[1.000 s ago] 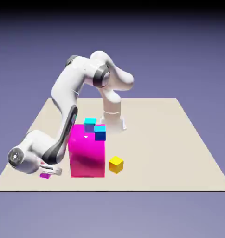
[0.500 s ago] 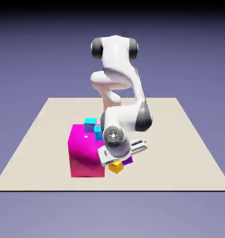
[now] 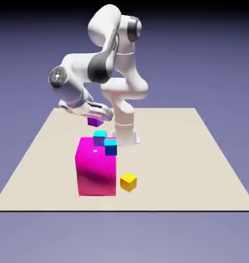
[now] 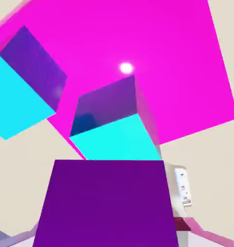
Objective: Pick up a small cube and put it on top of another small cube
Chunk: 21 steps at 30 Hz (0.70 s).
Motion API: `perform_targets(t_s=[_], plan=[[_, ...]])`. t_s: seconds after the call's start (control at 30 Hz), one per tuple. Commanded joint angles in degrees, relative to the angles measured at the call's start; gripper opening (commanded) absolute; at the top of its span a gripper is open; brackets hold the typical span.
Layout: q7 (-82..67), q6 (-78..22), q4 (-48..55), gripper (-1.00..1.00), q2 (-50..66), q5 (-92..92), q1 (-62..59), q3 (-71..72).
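One small cube (image 3: 94, 121) pinched in claw (image 3: 97, 118), high above magenta block (image 3: 96, 172); lower it toward cyan cubes.

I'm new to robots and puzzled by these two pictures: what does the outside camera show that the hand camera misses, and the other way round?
Only the exterior view shows the whole white arm, the yellow cube on the table, and the pincer raised above the big magenta block.

Only the hand view shows the held cube up close, filling the picture's bottom.

Both show the small purple cube, the two cyan cubes and the magenta block under them.
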Motion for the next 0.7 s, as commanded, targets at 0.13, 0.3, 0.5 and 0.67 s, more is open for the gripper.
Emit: perform_targets(t_s=[0.13, 0.3, 0.5, 0.67], plan=[[0.0, 8.4, -10.4, -1.0, -2.0, -0.1, -0.7, 0.4], [0.0, 9.4, -11.6, -1.0, -2.2, -0.1, -0.7, 0.5], [0.0, 9.4, -11.6, -1.0, -2.2, -0.1, -0.7, 0.5], [0.0, 6.1, -7.5, 1.0, -1.4, -0.1, -0.8, 0.3]])
